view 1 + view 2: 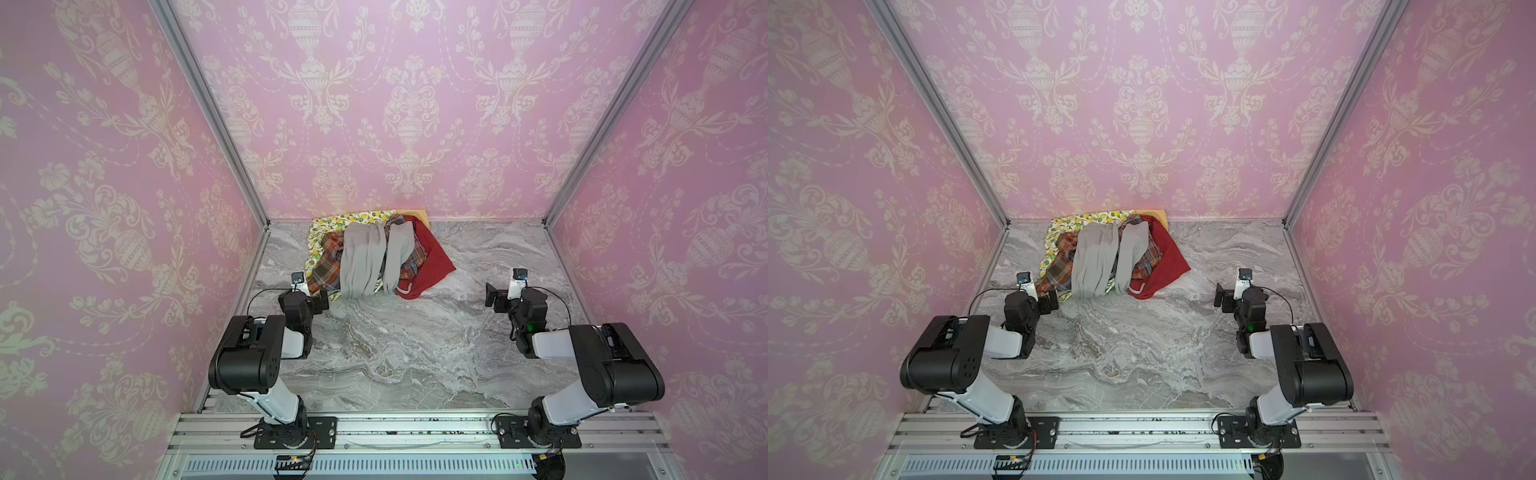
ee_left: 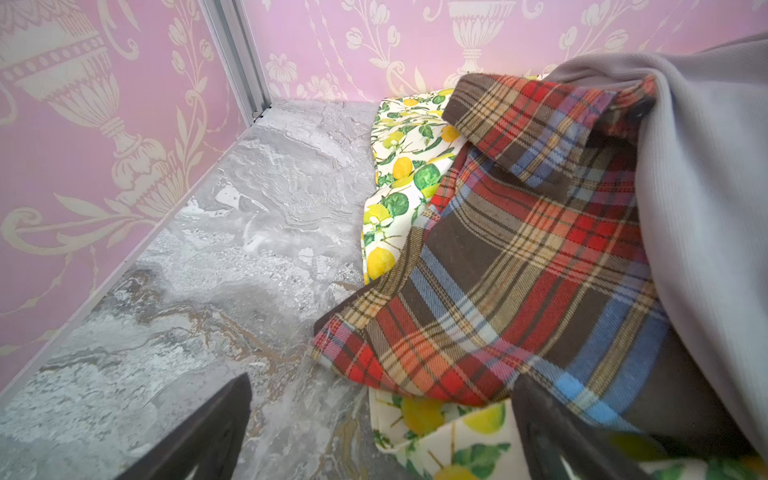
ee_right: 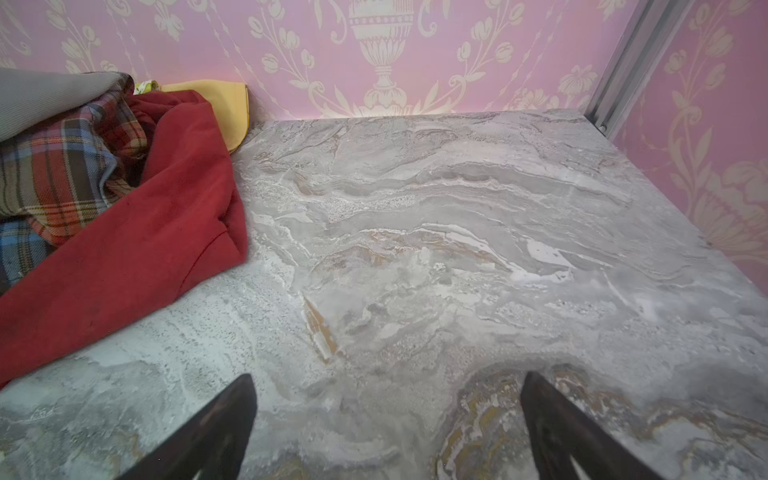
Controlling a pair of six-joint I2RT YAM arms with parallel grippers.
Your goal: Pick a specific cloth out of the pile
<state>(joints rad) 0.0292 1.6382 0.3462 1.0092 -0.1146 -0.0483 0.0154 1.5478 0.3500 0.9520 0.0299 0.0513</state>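
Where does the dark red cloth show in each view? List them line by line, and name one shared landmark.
Top view: the dark red cloth forms the right edge of the pile.
Top view: same place, at the pile's right edge.
Left wrist: not in it.
Right wrist: close up, between the plaid cloth and the yellow cloth.
Landmark: the plaid cloth shows in all four views.

Pink wallpaper [image 1: 415, 62] with cream urns on 3 walls; grey marble tabletop [image 1: 415, 353].
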